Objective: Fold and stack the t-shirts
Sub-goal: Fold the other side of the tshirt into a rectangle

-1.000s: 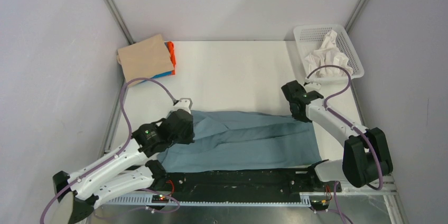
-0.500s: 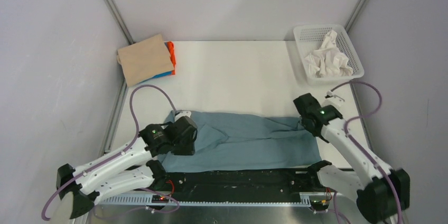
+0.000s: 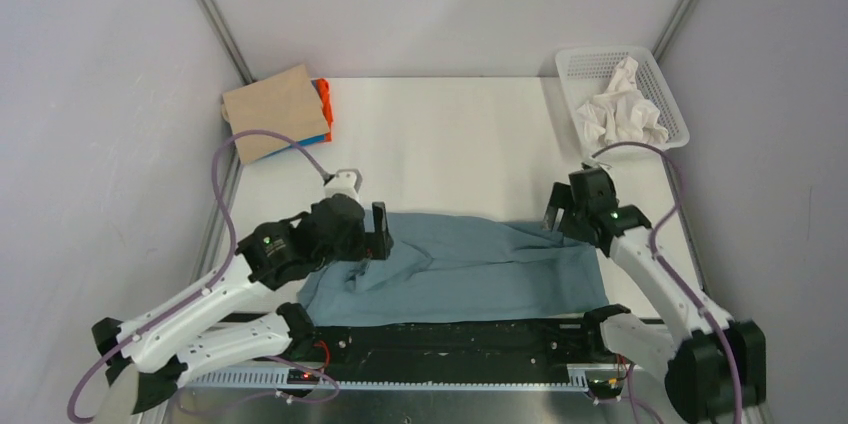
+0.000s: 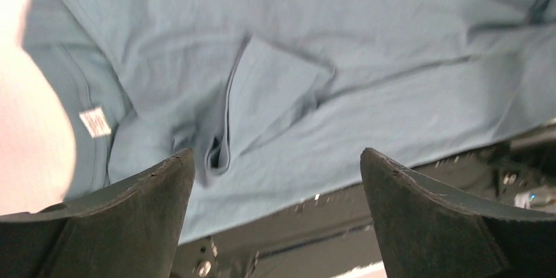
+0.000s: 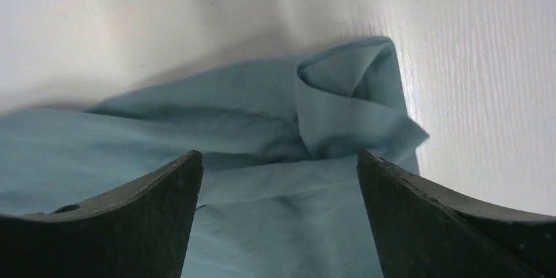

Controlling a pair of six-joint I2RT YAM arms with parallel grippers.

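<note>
The blue-grey t-shirt (image 3: 470, 269) lies as a long band along the near edge of the tabletop (image 3: 450, 144), between the two arms. The jaws of the left arm (image 3: 290, 249) stand wide apart and hold nothing; they hang above the collar end, where the white neck label (image 4: 96, 122) shows. The jaws of the right arm (image 3: 600, 216) are also apart and empty, just above the other end, where one corner (image 5: 347, 94) of the cloth is rolled over itself. The pile waits at the far left corner, with the tan t-shirt (image 3: 275, 112) on top and the orange t-shirt (image 3: 323, 102) under it.

I judge that the band is ready for the crosswise fold. To do it well, the rolled corner should first be flattened, and the loose flap (image 4: 275, 94) near the collar also, otherwise the wrinkles get locked inside. Then each arm should pinch both layers at the edge, lift low and carry one end over the other, so that the edges meet evenly
</note>
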